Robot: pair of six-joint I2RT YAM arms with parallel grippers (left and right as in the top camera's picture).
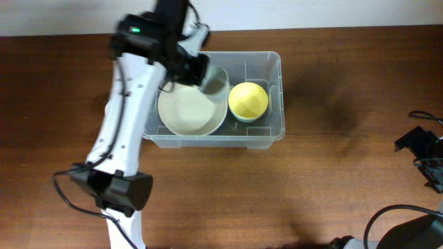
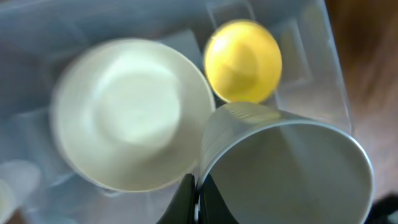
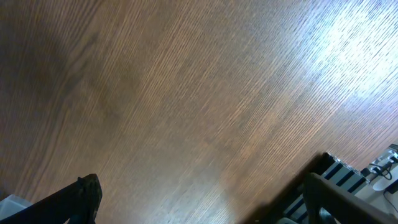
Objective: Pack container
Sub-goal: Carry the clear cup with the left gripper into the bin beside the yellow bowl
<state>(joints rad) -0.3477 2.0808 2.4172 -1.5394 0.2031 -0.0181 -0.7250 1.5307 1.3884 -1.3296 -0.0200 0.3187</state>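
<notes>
The clear plastic container (image 1: 274, 131) stands at the table's centre. Inside it lie a wide cream bowl (image 1: 188, 112) on the left and a yellow bowl on the right. My left gripper (image 1: 204, 75) is over the container's back, shut on the rim of a pale cup (image 1: 216, 83). In the left wrist view the fingers (image 2: 198, 198) pinch the cup's wall (image 2: 292, 168), with the cream bowl (image 2: 130, 112) and yellow bowl (image 2: 242, 59) below. My right gripper (image 3: 199, 205) is open and empty over bare wood at the far right edge (image 1: 426, 159).
Brown wooden table (image 1: 332, 187) surrounds the container. The left arm's base (image 1: 114, 190) sits at front left. Cables and the right arm's base (image 1: 408, 232) are at the bottom right corner.
</notes>
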